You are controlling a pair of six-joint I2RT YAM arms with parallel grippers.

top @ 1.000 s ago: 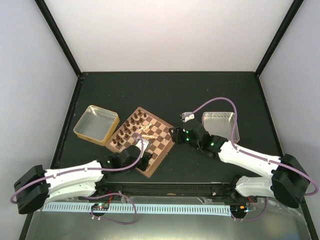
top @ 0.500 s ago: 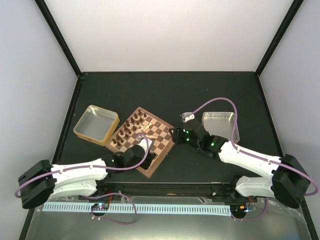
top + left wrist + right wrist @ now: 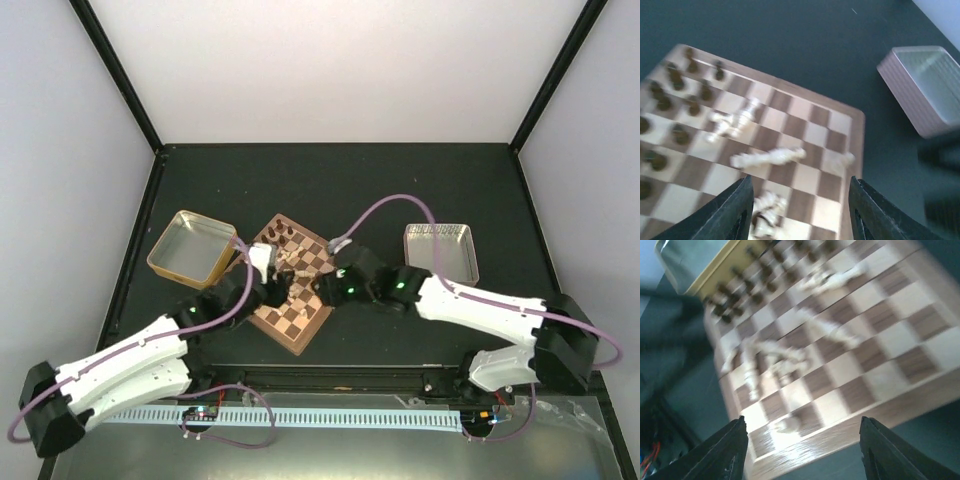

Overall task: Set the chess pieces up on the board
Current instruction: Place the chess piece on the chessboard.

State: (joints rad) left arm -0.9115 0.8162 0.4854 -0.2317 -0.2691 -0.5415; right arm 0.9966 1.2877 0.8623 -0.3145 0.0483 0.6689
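My left gripper [image 3: 800, 180] and right gripper [image 3: 802, 421] both hang spread and empty over the board [image 3: 855, 130], where pale pieces [image 3: 767, 157] lie toppled mid-board, so I'd straddle one squarely, pinch low and stand it upright.

**Arm exteriors, both units: white shells, black joints, lilac cabling**

The left arm [image 3: 135, 358] and the right arm [image 3: 490, 312] have smooth white moulded link covers set between bulky matte-black joint housings [image 3: 562, 350], which are largest at the shoulder end. A thin lilac cable [image 3: 388, 198] runs off the right arm's wrist, and a matching lilac lead [image 3: 232, 300] follows the left forearm. Small green indicator lights [image 3: 398, 287] glow on the right arm's black wrist section. The left gripper [image 3: 801, 182] has tapering black fingers [image 3: 735, 210] with finely ridged gripping faces. The right gripper [image 3: 802, 421] has fingers [image 3: 722, 455] of the same black form. Screws and markings are too small to make out.
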